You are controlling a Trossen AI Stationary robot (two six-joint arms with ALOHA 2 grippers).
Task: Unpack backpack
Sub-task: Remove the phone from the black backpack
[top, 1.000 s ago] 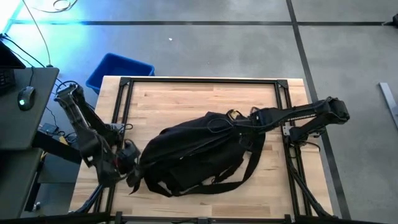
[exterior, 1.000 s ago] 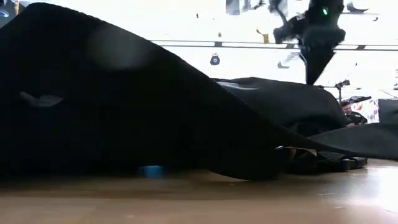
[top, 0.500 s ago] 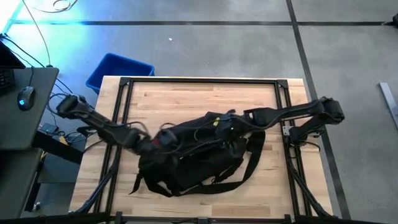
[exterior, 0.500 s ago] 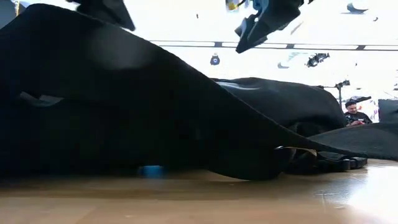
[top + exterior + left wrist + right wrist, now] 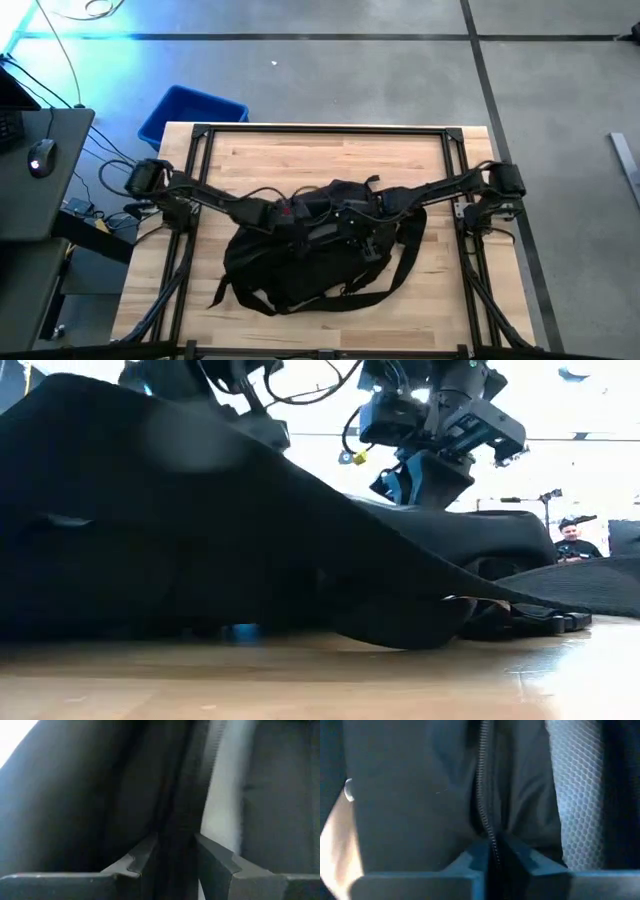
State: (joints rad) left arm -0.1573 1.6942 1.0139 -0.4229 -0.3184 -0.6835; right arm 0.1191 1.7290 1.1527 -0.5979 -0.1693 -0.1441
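1. The right hand (image 5: 492, 852) is pressed into the top of the backpack (image 5: 310, 255). Its two fingers stand narrow, almost touching, with the line of zip teeth (image 5: 482, 785) running down between their tips. It looks pinched on the zip seam, though the fabric between the tips is too dark to be sure of a firm hold.

2. The left hand (image 5: 175, 852) is also down on the bag, from the other side. Its fingers stand a little apart, straddling a dark fold or seam, with a pale strip of lining (image 5: 220, 795) just beside it. I cannot tell whether they touch the fold.

3. From above, both hands meet over the upper middle of the backpack, close together. The left arm (image 5: 200, 195) reaches in from the left edge and the right arm (image 5: 450, 190) from the right.

4. The backpack lies slumped flat in the middle of the worktop (image 5: 330, 155), nearer its front edge, with a long strap (image 5: 395, 275) looping out on the right side.

5. It should handle as soft and limp. The fabric will sag and bunch, not lift as one piece, so one hand should pin it while the other pulls.

6. The best holds are probably the zip pull or seam edge, where the cloth is doubled and less slippery.
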